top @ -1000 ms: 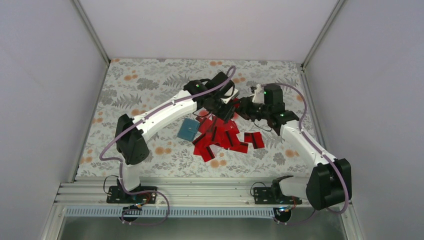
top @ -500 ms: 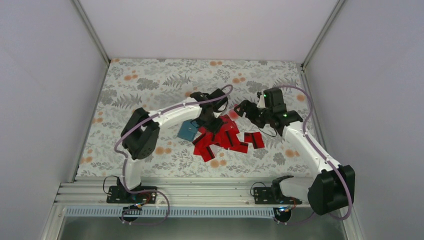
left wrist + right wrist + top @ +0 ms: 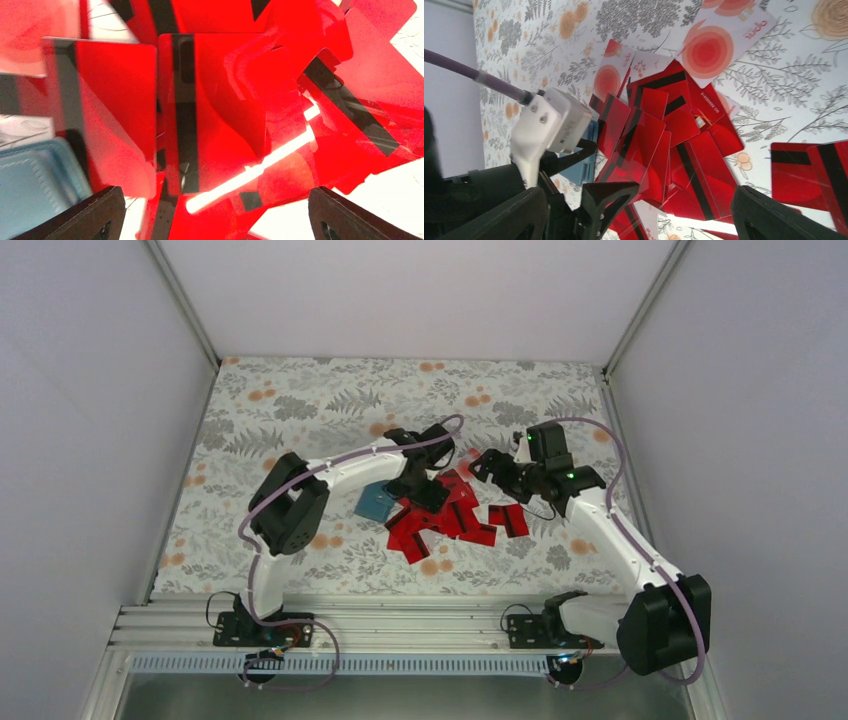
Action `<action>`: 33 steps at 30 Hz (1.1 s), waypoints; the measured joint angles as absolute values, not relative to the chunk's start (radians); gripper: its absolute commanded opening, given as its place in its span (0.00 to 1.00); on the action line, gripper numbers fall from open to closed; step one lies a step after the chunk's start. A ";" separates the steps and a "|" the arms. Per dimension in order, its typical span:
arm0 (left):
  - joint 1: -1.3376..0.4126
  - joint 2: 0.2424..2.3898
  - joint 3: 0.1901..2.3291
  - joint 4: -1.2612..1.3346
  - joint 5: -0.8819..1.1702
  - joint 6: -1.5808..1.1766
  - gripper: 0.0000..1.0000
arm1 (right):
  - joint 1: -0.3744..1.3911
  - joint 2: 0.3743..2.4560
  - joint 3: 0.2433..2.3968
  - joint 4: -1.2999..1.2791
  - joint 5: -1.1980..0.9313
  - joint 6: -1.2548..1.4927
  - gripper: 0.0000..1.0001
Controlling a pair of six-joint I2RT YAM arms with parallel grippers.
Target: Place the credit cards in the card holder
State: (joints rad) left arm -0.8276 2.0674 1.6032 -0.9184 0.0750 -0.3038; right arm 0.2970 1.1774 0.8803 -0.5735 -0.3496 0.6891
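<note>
Several red credit cards (image 3: 447, 518) with black stripes lie in a loose overlapping pile mid-table, also filling the left wrist view as credit cards (image 3: 215, 105). The teal card holder (image 3: 375, 502) lies flat just left of the pile; its corner, the card holder (image 3: 35, 185), shows at lower left. My left gripper (image 3: 428, 492) hangs low over the pile's left part, open, its fingertips (image 3: 95, 215) wide apart with nothing between them. My right gripper (image 3: 483, 466) is open above the pile's far right side, empty.
Two more red cards (image 3: 508, 520) lie apart to the right of the pile. A few cards (image 3: 724, 42) lie face up, white with red circles, at the far side. In the right wrist view the left gripper's black fingers (image 3: 609, 197) stand over the pile.
The left arm has dropped from beside the right gripper down onto the card pile and its jaws have opened wider. The right gripper has opened and drawn back to the right.
</note>
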 measured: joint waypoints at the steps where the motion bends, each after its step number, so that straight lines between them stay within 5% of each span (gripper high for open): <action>1: -0.825 2.054 1.595 -0.916 0.072 -0.308 0.93 | 0.297 1.179 0.880 -0.573 -0.363 0.686 0.92; 12: -0.540 1.638 1.231 -0.874 0.072 -0.266 0.93 | 0.421 1.381 0.950 -0.542 -0.459 0.683 0.91; 18: -0.418 1.630 1.068 -0.825 0.131 -0.232 0.88 | 0.500 1.494 1.056 -0.523 -0.475 0.678 0.91; 33: -0.363 1.747 1.027 -0.645 0.367 -0.156 0.49 | 0.565 1.699 1.168 -0.451 -0.610 0.665 0.60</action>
State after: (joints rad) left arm -0.3634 1.7470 1.0267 -0.6453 0.3672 -0.1562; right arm 0.5652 1.6993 1.1683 -0.4515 -0.6102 0.6655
